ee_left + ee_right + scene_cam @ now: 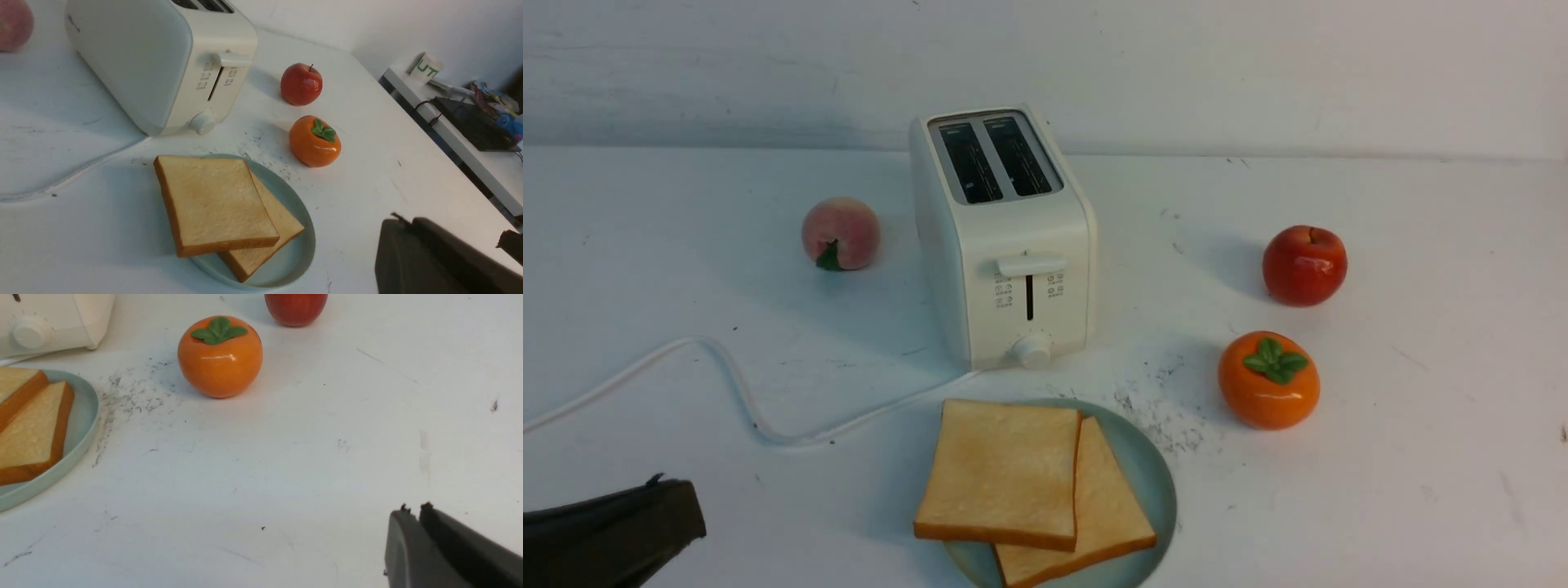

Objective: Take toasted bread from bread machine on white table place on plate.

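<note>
Left claw (674,510): hanging shut and empty, nearest the camera, well left of the plate (1156,478).
Right claw (412,512): sitting closed, holding nothing.
Toasted bread (1005,474): two slices lying overlapped on the plate, before the bread machine (1005,237).
Handling: likely light, stiff, crumbly; pinching a crust edge looks best.
Bench (1421,408): carrying everything.

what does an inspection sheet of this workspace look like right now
surface: white table, scuffed, dark specks near the plate
job's things: two toast slices overlapping on the plate; toaster slots empty
clutter: peach, apple, persimmon
grippers: left gripper shut, empty; right gripper shut, empty
cables: white cord runs from the toaster over the table
surroundings: side desk with cup and dark device
</note>
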Robot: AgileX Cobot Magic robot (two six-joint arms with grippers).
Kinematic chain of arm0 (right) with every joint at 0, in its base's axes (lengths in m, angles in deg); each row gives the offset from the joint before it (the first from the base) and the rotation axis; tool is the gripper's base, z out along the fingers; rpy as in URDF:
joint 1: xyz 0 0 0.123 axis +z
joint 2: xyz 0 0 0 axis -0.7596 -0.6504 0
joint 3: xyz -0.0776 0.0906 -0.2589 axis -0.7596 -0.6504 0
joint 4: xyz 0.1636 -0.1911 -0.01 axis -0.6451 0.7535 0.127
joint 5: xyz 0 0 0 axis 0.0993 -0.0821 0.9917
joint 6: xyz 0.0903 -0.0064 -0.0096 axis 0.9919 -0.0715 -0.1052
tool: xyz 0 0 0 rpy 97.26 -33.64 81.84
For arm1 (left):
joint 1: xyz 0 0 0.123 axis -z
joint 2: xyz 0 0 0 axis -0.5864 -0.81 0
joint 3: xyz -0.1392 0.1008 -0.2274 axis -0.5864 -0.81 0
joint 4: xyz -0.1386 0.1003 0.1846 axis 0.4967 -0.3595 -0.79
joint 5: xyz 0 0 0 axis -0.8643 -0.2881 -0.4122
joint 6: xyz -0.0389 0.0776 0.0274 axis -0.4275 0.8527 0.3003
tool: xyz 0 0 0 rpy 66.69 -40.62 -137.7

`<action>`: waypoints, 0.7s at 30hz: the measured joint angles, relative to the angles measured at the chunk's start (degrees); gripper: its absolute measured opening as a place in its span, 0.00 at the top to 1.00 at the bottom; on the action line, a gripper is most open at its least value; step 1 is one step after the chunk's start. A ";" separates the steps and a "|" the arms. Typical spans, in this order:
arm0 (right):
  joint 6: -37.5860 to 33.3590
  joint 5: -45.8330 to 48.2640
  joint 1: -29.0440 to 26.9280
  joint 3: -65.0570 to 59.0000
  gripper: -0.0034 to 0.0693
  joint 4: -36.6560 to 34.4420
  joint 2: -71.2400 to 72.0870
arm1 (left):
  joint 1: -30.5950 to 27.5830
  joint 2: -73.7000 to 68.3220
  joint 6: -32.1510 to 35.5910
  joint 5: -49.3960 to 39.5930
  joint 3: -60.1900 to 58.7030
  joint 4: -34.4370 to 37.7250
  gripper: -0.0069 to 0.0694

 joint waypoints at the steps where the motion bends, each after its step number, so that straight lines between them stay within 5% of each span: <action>1: 0.00 0.00 0.00 0.00 0.89 0.00 0.00 | 0.00 0.00 0.00 -0.17 0.00 0.00 0.90; 11: 0.00 0.00 0.00 0.00 0.87 0.00 0.00 | -0.01 -0.06 4.25 0.13 -2.52 8.67 0.88; 15: 0.00 0.00 0.00 0.00 0.87 0.00 0.00 | -0.23 -0.06 17.13 3.69 -6.81 10.55 0.88; 21: 0.00 0.00 0.00 0.00 0.86 0.00 0.00 | -8.44 -0.06 33.60 10.90 -10.11 24.71 0.87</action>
